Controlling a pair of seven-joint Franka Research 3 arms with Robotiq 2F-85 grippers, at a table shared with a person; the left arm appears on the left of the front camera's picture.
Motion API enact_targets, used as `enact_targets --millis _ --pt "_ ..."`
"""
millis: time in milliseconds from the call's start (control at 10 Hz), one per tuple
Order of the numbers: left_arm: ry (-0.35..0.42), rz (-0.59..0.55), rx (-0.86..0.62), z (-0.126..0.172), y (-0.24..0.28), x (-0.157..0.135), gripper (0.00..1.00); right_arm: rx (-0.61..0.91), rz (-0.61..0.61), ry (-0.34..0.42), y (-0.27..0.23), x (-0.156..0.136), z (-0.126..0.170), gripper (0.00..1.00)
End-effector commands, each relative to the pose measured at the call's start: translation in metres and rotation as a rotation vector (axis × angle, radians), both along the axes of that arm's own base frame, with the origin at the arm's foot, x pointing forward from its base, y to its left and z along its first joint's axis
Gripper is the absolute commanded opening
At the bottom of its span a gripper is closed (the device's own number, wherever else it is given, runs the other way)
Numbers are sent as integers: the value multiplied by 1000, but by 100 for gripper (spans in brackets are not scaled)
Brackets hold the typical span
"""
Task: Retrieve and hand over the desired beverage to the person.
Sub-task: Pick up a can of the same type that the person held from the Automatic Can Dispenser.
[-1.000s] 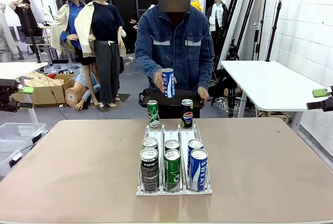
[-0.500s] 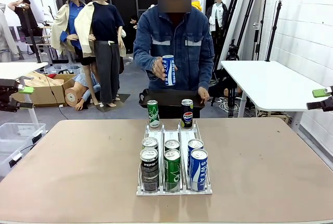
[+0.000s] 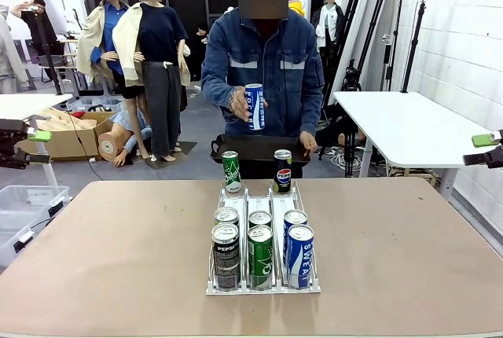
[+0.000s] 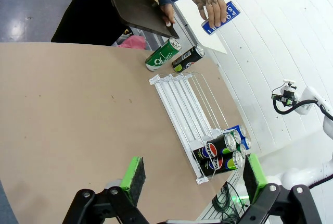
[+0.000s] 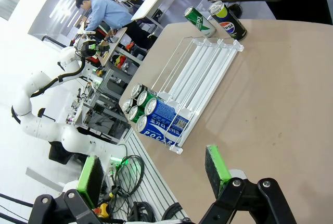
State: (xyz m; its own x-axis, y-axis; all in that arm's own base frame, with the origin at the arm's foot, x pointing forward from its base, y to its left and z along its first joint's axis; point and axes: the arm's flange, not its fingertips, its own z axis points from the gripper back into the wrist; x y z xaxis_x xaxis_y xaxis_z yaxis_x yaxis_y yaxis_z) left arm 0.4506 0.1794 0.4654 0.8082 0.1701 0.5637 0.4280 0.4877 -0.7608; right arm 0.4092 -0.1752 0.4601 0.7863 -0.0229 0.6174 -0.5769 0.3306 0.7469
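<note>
The person [image 3: 265, 71] in a blue denim jacket stands at the table's far side. One hand holds a blue and white can [image 3: 254, 106] up at chest height, also seen in the left wrist view [image 4: 220, 17]. The other hand holds a dark tray [image 3: 259, 148] at the table edge. My left gripper [image 4: 193, 176] is open and empty, off the table's left side [image 3: 30, 134]. My right gripper [image 5: 154, 172] is open and empty, far off at the right [image 3: 486, 141]. Both are well away from the cans.
A clear wire rack [image 3: 263, 196] lies mid-table with several cans at its near end: black Pepsi [image 3: 225, 255], green [image 3: 260, 255], blue Sweat [image 3: 299, 255]. A green can [image 3: 230, 171] and a Pepsi can [image 3: 282, 170] stand at its far end. A white table [image 3: 409, 126] is at the right.
The person has raised the blue and white can from just above the tray to chest height. Both arms have stayed still.
</note>
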Motion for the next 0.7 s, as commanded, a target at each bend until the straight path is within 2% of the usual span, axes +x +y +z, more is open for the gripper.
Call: enact_targets --millis 0,600 --pt "6 2 6 0 1 -1 100 5 -1 0 0 -1 -1 100" --pt "6 2 6 0 1 -1 100 5 -1 0 0 -1 -1 100"
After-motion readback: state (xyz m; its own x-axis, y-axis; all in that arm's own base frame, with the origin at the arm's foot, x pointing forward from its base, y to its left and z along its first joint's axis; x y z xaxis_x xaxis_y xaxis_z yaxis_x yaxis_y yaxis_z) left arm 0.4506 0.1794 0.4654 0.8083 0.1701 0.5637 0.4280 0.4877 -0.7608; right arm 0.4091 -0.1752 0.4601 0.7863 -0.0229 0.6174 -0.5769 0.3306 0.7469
